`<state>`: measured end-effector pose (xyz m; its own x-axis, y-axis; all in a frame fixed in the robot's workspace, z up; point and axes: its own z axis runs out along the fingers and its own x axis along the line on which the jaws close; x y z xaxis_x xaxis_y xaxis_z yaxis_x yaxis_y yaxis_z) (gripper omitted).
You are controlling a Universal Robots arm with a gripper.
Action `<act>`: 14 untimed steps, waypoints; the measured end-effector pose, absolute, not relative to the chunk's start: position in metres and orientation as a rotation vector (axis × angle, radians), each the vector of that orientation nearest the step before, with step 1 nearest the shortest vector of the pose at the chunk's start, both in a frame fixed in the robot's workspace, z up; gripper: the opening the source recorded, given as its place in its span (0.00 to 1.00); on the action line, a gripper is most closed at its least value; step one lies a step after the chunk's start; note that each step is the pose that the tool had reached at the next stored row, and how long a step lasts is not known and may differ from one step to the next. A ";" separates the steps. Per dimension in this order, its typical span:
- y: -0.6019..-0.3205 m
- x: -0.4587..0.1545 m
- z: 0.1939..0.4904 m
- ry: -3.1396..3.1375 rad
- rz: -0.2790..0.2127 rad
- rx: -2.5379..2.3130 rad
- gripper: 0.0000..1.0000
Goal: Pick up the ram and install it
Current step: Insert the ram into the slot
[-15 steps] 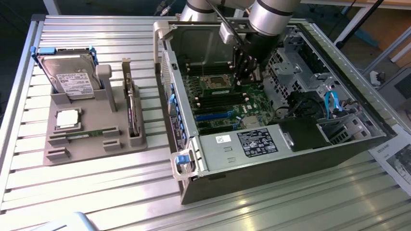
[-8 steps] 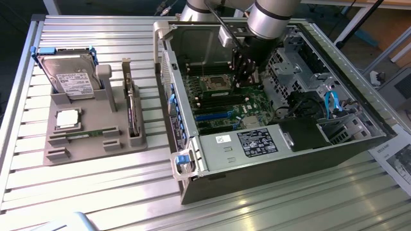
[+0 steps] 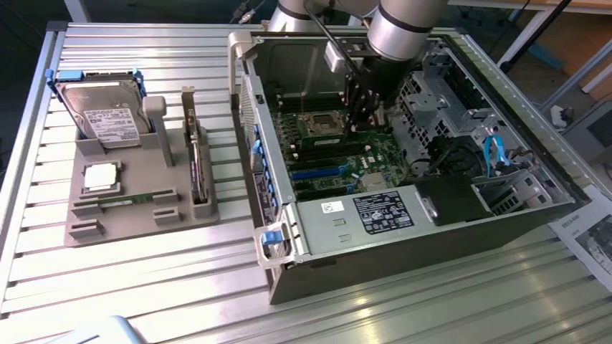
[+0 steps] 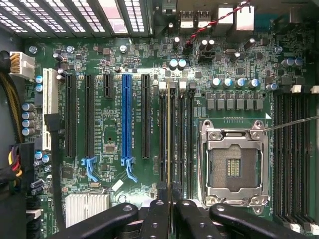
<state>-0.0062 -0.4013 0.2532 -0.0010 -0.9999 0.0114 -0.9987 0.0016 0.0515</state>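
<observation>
Hanging edge-on over a black memory slot (image 4: pixel 182 139), the thin, narrow circuit-board ram (image 4: pixel 169 144) is pinched by the tool (image 4: pixel 169 206). It runs parallel to the slot beside the empty silver processor socket (image 4: pixel 234 167), probably so it seats straight. The open black computer case (image 3: pixel 402 236) lies along the slatted metal counter's (image 3: pixel 143 287) edge at the exterior view's right.

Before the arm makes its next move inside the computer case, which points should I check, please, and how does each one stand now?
1. Thin green ram stick held in the gripper: ok, clamped, seen edge-on.
2. Stick parallel to the long black memory slots: ok.
3. Stick exactly over one slot: cannot tell.
4. Slot end latches open: cannot tell.
5. Neighbouring slots empty: ok.
</observation>
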 end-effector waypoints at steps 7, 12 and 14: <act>-0.401 -0.006 0.247 -2.191 -0.044 2.188 0.12; -0.401 -0.005 0.246 -2.191 -0.044 2.189 0.12; -0.402 -0.004 0.246 -2.191 -0.044 2.188 0.12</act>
<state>-0.0040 -0.4020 0.2458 -0.0010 -0.9999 0.0112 -0.9987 0.0016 0.0514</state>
